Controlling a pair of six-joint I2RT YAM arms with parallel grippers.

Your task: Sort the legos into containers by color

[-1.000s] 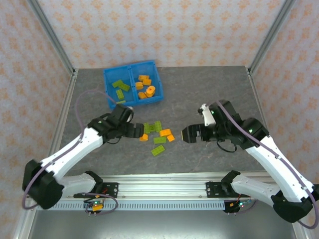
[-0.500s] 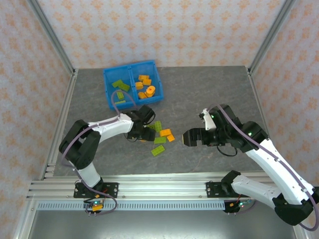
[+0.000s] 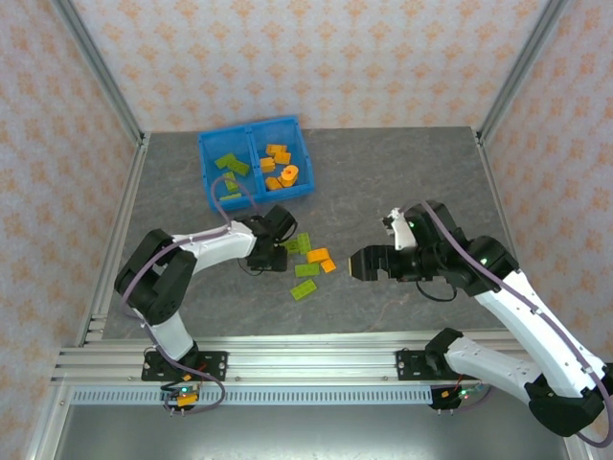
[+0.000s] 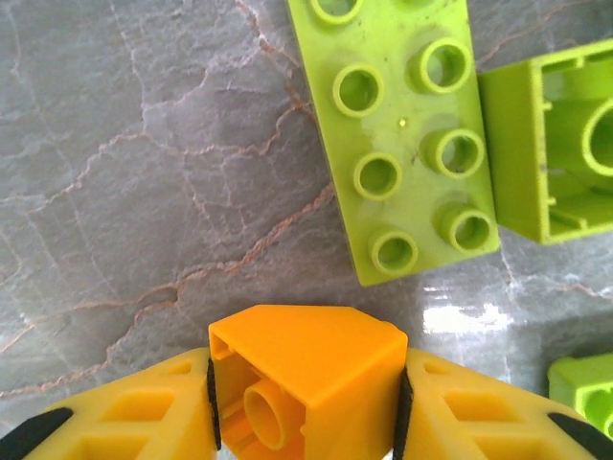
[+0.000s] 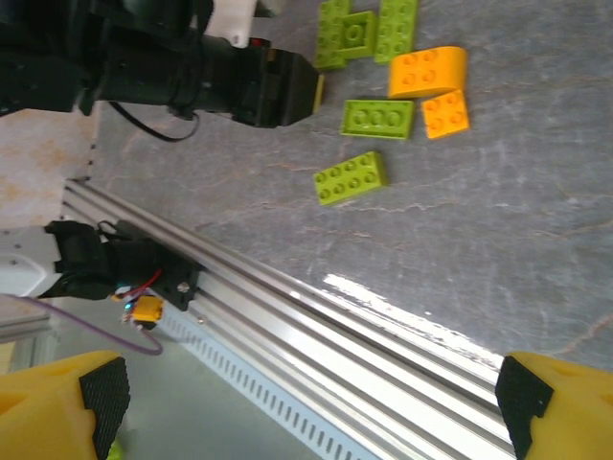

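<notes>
Left jaws have closed onto an orange lego.

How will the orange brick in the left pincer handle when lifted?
Small orange hollow plastic brick: probably rigid and light, its open underside showing. Smooth walls might slip, but the left pincer presses flat sides, so it likely holds. Boxy, unlikely to roll.

left tool closed, gripping orange brick

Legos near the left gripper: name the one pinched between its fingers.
The orange brick, between the pads of the left gripper; the green bricks beside it lie untouched.
</notes>
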